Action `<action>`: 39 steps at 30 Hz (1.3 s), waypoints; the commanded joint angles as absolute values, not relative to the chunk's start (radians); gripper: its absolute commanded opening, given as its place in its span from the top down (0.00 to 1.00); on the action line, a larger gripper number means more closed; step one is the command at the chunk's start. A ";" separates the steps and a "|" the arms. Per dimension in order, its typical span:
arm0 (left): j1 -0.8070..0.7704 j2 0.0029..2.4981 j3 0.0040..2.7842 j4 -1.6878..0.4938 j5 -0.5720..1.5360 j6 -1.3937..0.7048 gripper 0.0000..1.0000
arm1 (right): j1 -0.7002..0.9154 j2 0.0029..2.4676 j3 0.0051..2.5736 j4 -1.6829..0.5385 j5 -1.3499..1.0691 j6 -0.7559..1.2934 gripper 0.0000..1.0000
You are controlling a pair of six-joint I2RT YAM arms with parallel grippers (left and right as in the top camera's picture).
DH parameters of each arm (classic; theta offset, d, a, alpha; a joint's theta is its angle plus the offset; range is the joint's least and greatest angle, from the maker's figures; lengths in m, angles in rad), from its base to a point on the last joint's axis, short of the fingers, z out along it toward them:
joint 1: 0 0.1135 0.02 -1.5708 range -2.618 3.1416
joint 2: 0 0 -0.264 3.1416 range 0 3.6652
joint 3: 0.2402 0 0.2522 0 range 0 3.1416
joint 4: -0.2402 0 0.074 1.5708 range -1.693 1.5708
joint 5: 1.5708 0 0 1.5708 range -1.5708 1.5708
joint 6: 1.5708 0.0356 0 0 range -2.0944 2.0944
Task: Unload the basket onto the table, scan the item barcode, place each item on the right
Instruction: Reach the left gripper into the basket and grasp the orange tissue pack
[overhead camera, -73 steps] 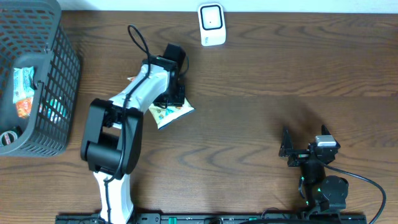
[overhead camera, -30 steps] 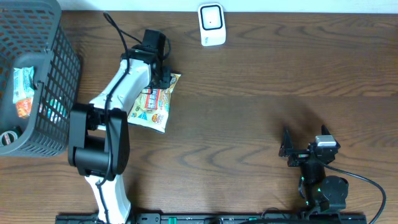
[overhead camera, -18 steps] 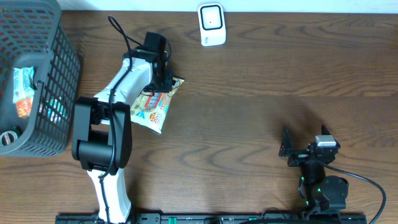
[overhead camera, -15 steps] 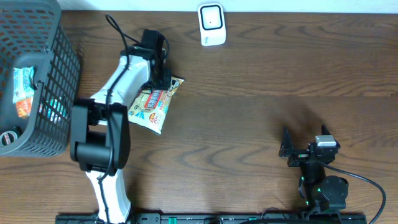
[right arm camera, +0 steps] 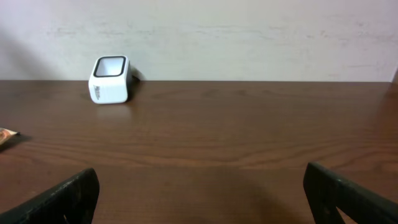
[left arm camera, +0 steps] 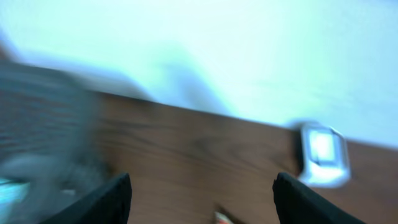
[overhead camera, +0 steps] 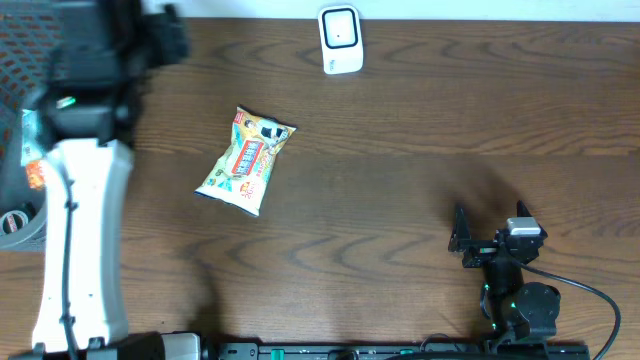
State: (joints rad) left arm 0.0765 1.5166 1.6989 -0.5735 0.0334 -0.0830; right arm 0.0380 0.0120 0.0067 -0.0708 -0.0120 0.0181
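Noting snack packet (overhead camera: 247, 160) lying flat on table (overhead camera: 400, 200), apart from barcode scanner (overhead camera: 340, 40). Judging it light, crinkly, slippery; favouring a sealed-edge pinch. Showing left gripper (left arm camera: 202, 190) and right gripper (right arm camera: 199, 180) spread wide, empty.

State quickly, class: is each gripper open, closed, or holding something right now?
Left gripper: open, holding nothing; the snack packet lies loose on the table.
Right gripper: open, holding nothing.

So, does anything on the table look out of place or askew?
Only the colourful snack packet: it lies slanted and unheld on the brown wooden table, apart from the white barcode scanner.
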 commanded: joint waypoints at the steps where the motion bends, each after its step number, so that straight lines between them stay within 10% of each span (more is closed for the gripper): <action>1: 0.194 1.541 1.693 -0.596 -0.065 -0.093 0.21 | 0.041 0.006 0.005 -0.075 -0.018 0.029 0.01; 11: 0.489 1.670 1.692 -0.694 -0.064 -0.335 0.19 | 0.041 0.006 0.005 -0.075 -0.018 0.029 0.01; 39: 0.658 2.130 1.687 -0.744 0.067 -0.694 0.19 | 0.041 0.006 0.006 -0.075 -0.018 0.029 0.01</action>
State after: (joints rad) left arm 0.6529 2.1036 1.6947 -0.7513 0.0628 -0.6601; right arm 0.0380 0.0120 0.0067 -0.0708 -0.0120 0.0181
